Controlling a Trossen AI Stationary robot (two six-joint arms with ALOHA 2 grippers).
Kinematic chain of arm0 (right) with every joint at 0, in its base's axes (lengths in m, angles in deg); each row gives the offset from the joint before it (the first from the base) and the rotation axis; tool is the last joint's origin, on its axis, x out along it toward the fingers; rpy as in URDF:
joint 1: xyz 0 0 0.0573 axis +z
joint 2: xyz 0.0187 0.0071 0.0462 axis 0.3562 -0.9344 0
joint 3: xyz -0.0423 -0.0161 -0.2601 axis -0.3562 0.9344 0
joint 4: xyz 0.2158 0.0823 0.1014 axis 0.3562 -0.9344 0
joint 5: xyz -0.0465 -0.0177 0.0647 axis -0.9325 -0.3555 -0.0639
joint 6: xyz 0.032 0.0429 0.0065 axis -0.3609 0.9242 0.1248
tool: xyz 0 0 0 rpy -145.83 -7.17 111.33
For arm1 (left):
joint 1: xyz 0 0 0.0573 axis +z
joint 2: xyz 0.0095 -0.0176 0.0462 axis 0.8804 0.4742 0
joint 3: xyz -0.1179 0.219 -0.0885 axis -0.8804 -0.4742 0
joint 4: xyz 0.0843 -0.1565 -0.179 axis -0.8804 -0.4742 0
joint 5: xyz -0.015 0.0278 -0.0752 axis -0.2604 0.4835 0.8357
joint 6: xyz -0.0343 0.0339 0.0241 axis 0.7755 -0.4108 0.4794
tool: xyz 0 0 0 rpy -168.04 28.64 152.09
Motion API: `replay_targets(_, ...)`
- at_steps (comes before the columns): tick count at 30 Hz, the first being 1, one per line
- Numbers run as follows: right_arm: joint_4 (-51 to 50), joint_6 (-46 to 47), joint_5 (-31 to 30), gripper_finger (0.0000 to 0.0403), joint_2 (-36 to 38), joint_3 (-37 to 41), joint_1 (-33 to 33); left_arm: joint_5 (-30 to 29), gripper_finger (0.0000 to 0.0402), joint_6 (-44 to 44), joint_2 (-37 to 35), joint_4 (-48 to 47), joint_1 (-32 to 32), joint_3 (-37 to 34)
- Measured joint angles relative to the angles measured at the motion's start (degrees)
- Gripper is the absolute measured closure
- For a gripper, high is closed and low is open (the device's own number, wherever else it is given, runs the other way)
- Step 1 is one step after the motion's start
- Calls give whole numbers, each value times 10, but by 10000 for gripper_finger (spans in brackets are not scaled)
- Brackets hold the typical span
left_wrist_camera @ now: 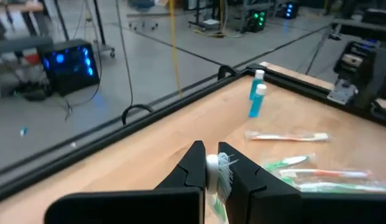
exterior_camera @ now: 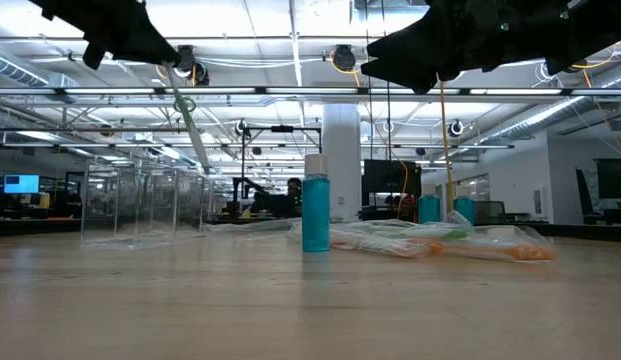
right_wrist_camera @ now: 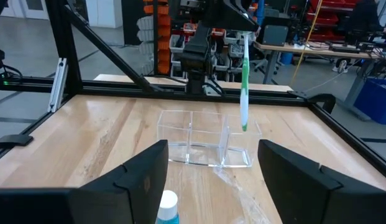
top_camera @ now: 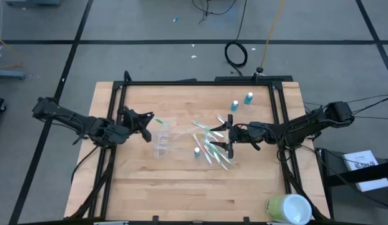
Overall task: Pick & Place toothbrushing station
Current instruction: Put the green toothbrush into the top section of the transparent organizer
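— Left pincer [right_wrist_camera: 239, 28]: what has it got?
— It is clenched on a white-and-green toothbrush [right_wrist_camera: 244, 84], gripping the bristle end; the handle hangs down and slightly tilted from the fingers [left_wrist_camera: 194, 167].
— And what lies under it?
— A clear plastic organizer [right_wrist_camera: 205, 144] with several compartments stands on the worktop [top_camera: 181, 187] directly below that pincer. The tip of the brush hangs over it, at about rim height; whether it is inside a compartment I cannot tell.
— Right pincer [top_camera: 230, 133]?
— Released, fingers spread wide, holding nothing. It hovers above the worktop, facing the left pincer across the organizer.
— Where is the rest of the set?
— A pile of wrapped toothbrushes [top_camera: 213, 150] lies right beneath and beside the right pincer. One blue white-capped tube [top_camera: 197, 152] stands upright just beyond the pile, on the side toward the organizer. Two more tubes [top_camera: 241, 101] stand close together, behind the right pincer and off to its side, near the worktop's edge.
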Motion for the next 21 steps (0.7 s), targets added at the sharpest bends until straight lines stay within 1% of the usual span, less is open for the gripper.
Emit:
replay_targets(4,0,0,0,163,0,0,0,7,383,15,-31,-21,10,0)
replay_targets(6,0,0,0,163,0,0,0,20,383,23,-39,-38,22,0)
replay_targets(9,0,0,0,163,0,0,0,52,383,62,-40,-72,54,0)
replay_targets(12,0,0,0,163,0,0,0,107,383,113,-33,-104,95,0)
replay_targets(15,0,0,0,163,0,0,0,151,383,125,-18,-109,129,0)
replay_targets(17,0,0,0,163,0,0,0,166,383,125,-8,-104,141,0)
replay_targets(21,2,-1,0,163,0,0,0,172,383,125,22,-91,151,0)
